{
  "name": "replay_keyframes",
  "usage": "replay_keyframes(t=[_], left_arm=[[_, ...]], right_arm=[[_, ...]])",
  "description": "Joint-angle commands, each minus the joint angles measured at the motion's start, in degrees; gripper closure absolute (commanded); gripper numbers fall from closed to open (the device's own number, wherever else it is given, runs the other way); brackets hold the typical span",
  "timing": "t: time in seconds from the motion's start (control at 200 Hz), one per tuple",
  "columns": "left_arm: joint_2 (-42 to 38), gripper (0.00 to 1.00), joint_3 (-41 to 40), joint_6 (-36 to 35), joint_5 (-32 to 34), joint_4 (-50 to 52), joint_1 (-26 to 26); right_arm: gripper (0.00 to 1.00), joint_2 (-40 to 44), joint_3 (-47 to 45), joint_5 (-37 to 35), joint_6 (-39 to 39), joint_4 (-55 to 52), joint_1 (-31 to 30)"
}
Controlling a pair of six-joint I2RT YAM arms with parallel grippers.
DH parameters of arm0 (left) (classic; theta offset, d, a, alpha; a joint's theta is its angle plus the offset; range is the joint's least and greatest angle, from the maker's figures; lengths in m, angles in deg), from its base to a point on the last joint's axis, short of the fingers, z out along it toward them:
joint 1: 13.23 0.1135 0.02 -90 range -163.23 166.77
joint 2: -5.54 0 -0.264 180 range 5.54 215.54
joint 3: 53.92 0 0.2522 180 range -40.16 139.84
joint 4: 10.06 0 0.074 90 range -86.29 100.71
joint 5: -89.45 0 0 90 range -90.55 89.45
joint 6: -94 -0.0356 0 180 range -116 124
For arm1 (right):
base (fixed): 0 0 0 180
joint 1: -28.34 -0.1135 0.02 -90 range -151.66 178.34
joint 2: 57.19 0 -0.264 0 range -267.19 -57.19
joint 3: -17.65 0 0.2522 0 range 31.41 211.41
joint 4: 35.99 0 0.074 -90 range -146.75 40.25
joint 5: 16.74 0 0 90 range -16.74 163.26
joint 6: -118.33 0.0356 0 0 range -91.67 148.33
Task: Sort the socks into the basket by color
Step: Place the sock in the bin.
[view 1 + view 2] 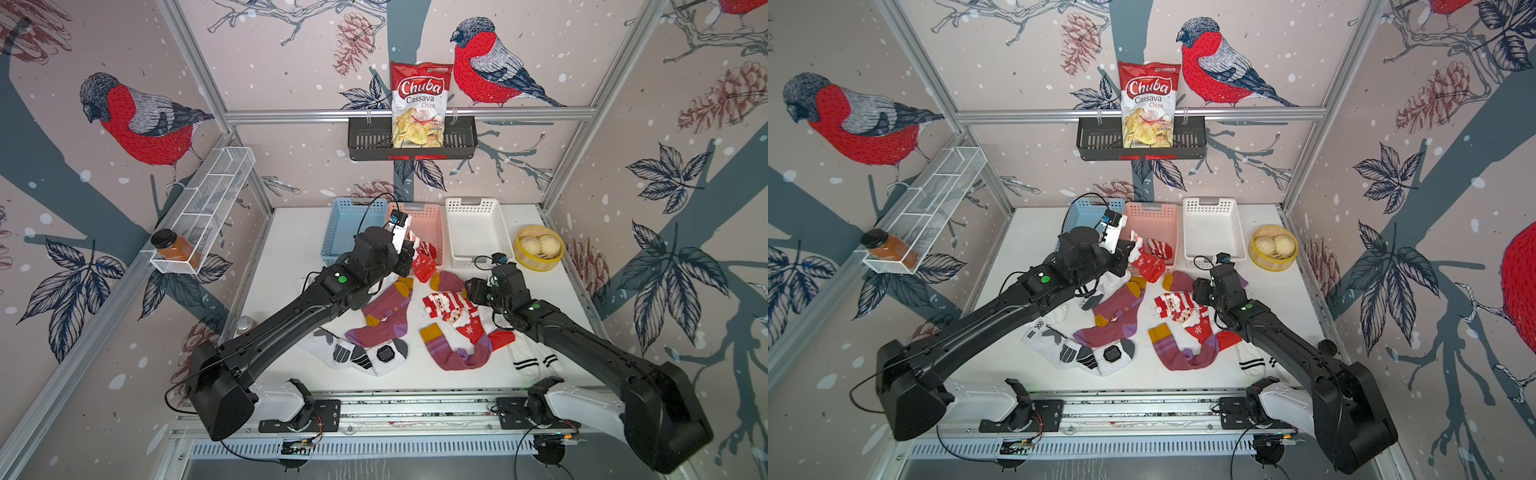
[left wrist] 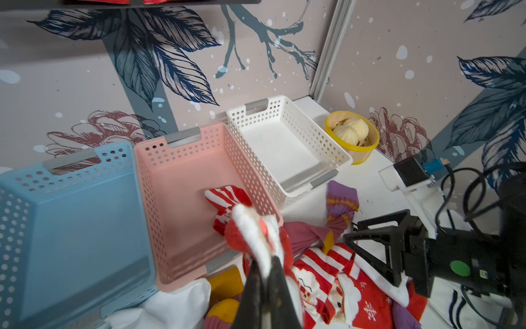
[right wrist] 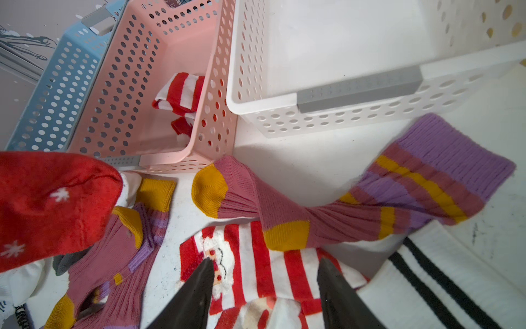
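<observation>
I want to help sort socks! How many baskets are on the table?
3, in a row at the back of the table: blue basket on the robot's left, pink basket in the middle, white basket on its right. None seems hidden.

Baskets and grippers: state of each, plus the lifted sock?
left gripper: shut on red snowflake sock
red snowflake sock: lifted, hanging at pink basket's near rim
right gripper: open, above Santa sock
Santa sock: lying on table
blue basket: empty
pink basket: holds red-and-white striped sock
white basket: empty
</observation>
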Motion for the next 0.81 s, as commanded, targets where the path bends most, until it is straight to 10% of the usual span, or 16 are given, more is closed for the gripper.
replay_keyframes(t=[0.0,0.8], left_arm=[[-0.02,1.0,0.9,-1.71,3.34,-0.7,0.99],[18.16,1.0,12.89,-7.37,5.05,-2.21,9.19]], right_arm=[[0.39,0.55,-0.05,0.44,-0.21,0.75,-0.03],[0.38,2.45,-1.09,0.47,-0.11,-0.13,-0.04]])
